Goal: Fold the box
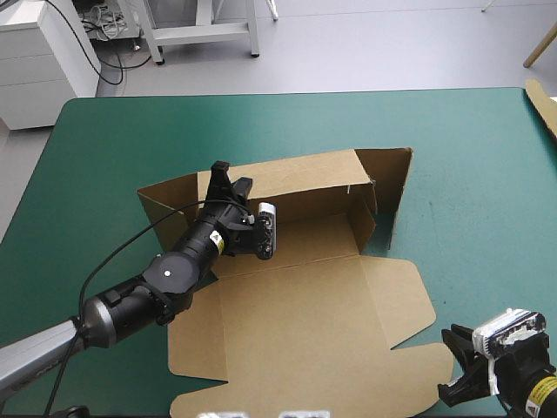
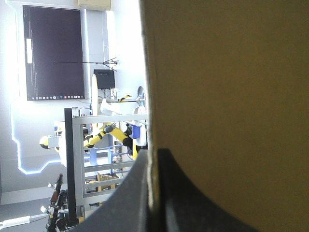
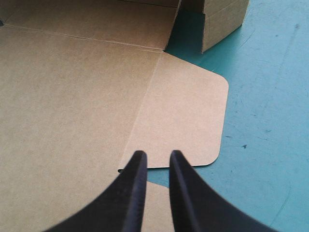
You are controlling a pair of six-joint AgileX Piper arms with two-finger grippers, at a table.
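The brown box (image 1: 296, 296) sits mid-frame on the teal-green counter (image 1: 470, 157), with its upper walls raised and its lid flat toward the bottom. The left tool (image 1: 231, 176) is clamped on the upper-left wall. At lower right, by the box's edge, the right tool (image 1: 454, 364) holds nothing, its fingers a narrow gap apart.

- I see a pale grey floor (image 1: 365, 52) beyond the far edge of the table with the teal-green cover (image 1: 470, 174).
- A white drawer cabinet (image 1: 35, 61) stands off the table's far left corner.
- Right of it, black cables (image 1: 104, 77) trail past a white metal frame (image 1: 204, 32).
- A pale wooden leg (image 1: 541, 43) slants far right.
- A narrow strip of brown board (image 1: 544, 104) lies at the table's far right edge.
- Light is even; my left wrist view shows a bright white wall (image 2: 128, 58).
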